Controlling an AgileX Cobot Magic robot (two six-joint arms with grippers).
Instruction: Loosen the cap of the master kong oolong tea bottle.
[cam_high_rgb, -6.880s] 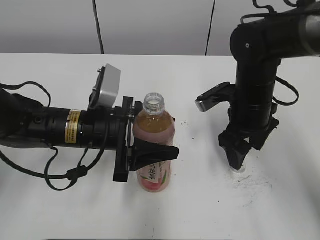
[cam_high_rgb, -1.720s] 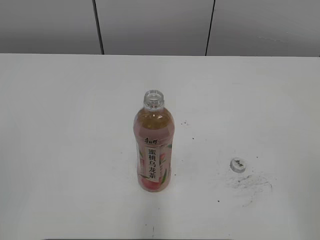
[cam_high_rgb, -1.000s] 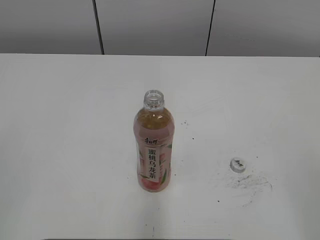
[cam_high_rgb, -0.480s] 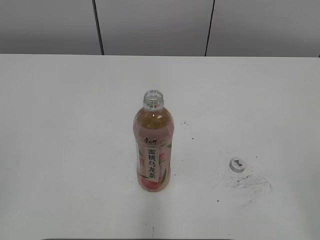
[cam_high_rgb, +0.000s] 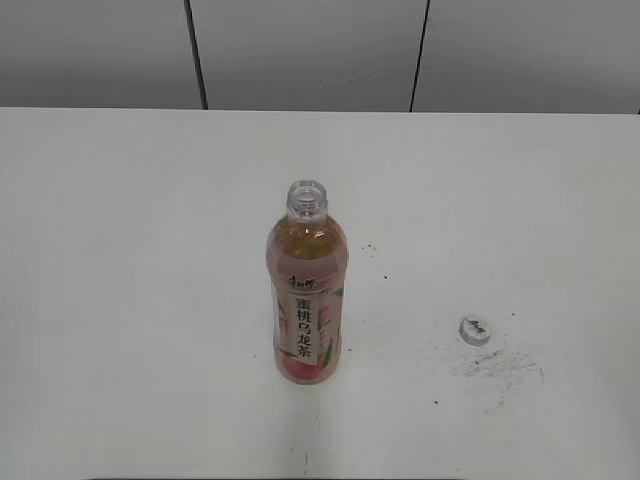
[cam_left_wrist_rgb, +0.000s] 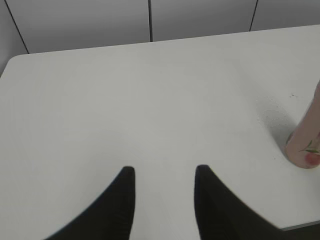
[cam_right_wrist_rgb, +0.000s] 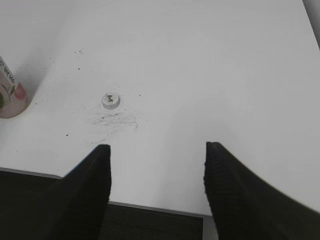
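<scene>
Both arms had withdrawn from the exterior view, left gripper (cam_left_wrist_rgb: 164, 172) and right gripper (cam_right_wrist_rgb: 157, 150) parted and empty; the uncapped, likely slippery master kong oolong tea bottle (cam_high_rgb: 306, 290) stood centrally, best gripped mid-body, its light cap (cam_high_rgb: 476, 328) at four o'clock.

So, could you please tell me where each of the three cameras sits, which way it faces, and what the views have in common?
Exterior view: above the table's near edge, looking down at a slant toward the back wall; bottle upright and uncapped, cap on the table; no robot parts.
Left wrist view: low over the table, facing the wall; left gripper, jaws apart, empty.
Right wrist view: above the near edge, looking down; right gripper, jaws wide, empty.
Shared: all show the bottle; exterior and right wrist show the cap.
</scene>
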